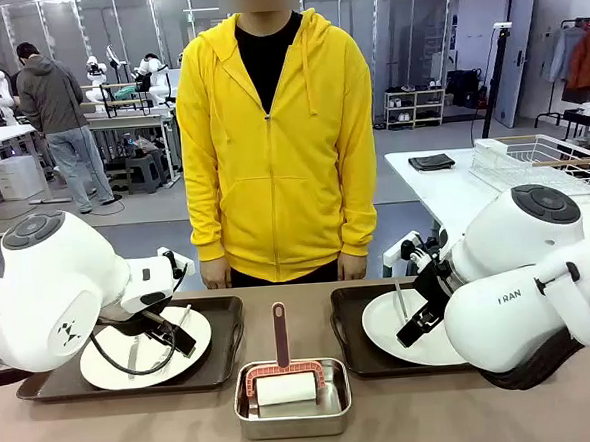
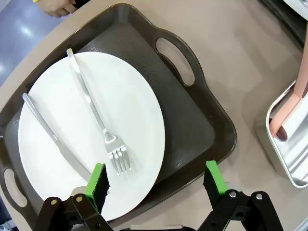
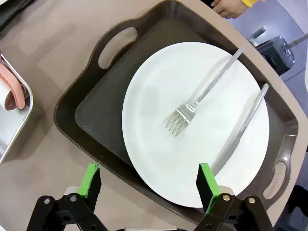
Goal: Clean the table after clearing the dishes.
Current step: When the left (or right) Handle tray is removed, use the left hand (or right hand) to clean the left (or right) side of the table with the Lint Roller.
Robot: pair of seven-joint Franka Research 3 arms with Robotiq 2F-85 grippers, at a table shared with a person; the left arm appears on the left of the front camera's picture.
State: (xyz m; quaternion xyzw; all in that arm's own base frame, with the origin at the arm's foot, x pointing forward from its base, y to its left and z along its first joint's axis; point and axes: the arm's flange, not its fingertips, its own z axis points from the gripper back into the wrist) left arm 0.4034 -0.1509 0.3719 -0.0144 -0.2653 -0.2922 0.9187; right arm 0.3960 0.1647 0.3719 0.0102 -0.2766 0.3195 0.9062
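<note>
Two white plates, each with a steel fork and knife, lie on dark brown handled trays on the taupe table (image 1: 437,413). My left gripper (image 1: 175,335) hovers open over the left plate (image 1: 148,362) and its tray (image 1: 226,315). In the left wrist view the open left gripper (image 2: 156,180) straddles the near rim of the plate (image 2: 134,96), by the fork (image 2: 96,118) and knife (image 2: 50,134). My right gripper (image 1: 420,326) hovers open over the right plate (image 1: 386,321). Seen from the right wrist, that gripper (image 3: 149,183) spans the rim of the plate (image 3: 159,130) and the tray (image 3: 96,115).
A small steel pan (image 1: 292,406) holding a pink-handled white roller (image 1: 285,382) sits at the front middle between the trays. A person in a yellow hoodie (image 1: 276,152) stands at the far edge, hands hanging. A white side table with a wire rack (image 1: 537,161) stands back right.
</note>
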